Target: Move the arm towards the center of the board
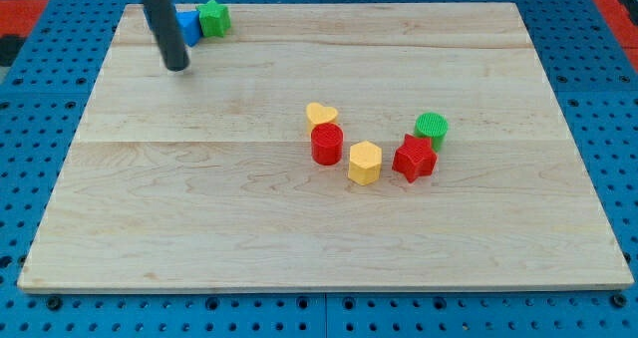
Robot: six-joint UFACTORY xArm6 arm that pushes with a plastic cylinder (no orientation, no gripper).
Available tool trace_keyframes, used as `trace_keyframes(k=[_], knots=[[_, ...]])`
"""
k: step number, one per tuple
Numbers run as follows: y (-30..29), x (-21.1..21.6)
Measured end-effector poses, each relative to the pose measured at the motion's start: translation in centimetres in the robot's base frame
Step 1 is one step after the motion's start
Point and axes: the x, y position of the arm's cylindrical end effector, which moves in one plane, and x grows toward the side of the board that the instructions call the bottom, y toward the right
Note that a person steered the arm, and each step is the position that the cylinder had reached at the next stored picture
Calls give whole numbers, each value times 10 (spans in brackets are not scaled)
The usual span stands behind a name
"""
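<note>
My tip is the lower end of the dark rod, near the board's top left corner. It stands just left of and below a blue block, which the rod partly hides. A green star block sits right of the blue one. Near the board's middle, to the right of my tip, lies a cluster: a yellow heart, a red cylinder, a yellow hexagon, a red star and a green cylinder.
The wooden board lies on a blue perforated table. A red area shows at the view's top corners.
</note>
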Motion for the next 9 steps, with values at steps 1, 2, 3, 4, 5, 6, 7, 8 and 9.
trace_keyframes(k=[1,2,3,4,5,6,7,8,9], knots=[[25,0],[26,6],[69,15],[95,15],[95,15],[95,14],[95,13],[91,13],[94,13]])
